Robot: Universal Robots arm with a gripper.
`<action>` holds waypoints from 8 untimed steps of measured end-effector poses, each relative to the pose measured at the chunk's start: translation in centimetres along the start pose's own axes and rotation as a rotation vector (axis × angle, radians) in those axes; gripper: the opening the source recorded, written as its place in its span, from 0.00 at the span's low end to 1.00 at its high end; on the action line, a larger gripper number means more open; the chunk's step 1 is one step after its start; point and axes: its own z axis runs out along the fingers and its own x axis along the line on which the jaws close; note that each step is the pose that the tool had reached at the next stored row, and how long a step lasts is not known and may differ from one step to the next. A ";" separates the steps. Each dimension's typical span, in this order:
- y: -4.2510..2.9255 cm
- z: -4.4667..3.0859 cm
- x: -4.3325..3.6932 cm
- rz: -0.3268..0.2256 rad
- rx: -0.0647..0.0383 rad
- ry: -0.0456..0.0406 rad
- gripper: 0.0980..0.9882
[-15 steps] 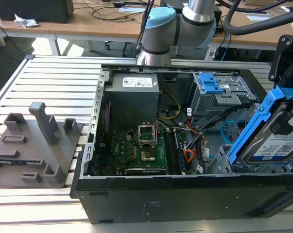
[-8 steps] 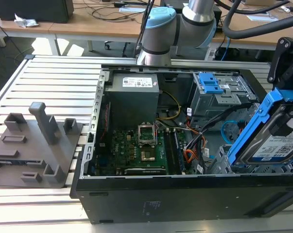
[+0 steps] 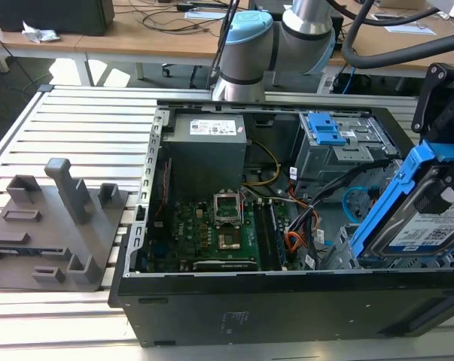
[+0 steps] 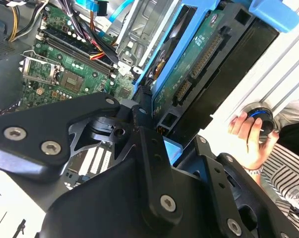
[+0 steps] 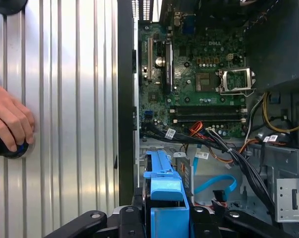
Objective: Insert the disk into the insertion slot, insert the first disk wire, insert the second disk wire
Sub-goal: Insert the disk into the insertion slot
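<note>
My claw (image 5: 166, 220) was clamped on the disk (image 3: 426, 226) by its blue carrier, holding it tilted over the open computer case (image 3: 287, 308) at the exterior view's right. The first wrist view showed a hand (image 5: 8, 119) resting on a knob (image 5: 8, 150) on the table (image 5: 65, 99).

silver arm (image 3: 311, 21), pale blue joint (image 3: 245, 41), black gripper (image 5: 166, 218)

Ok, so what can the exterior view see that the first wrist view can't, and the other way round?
The exterior view adds the grey block fixture sitting on the slatted table, the arm's light blue joint and the wooden desks behind. The first wrist view adds a person's hand on a dark round knob. Both share the green motherboard, the disk in its blue carrier, and the slatted table.
</note>
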 end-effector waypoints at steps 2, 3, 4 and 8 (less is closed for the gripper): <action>-0.01 0.25 0.00 0.000 0.000 0.0001 0.30; -0.01 0.32 0.00 0.000 0.000 0.0000 0.30; -0.02 0.43 0.00 0.000 0.000 0.0000 0.30; -0.04 0.89 0.00 0.000 0.000 0.0000 0.30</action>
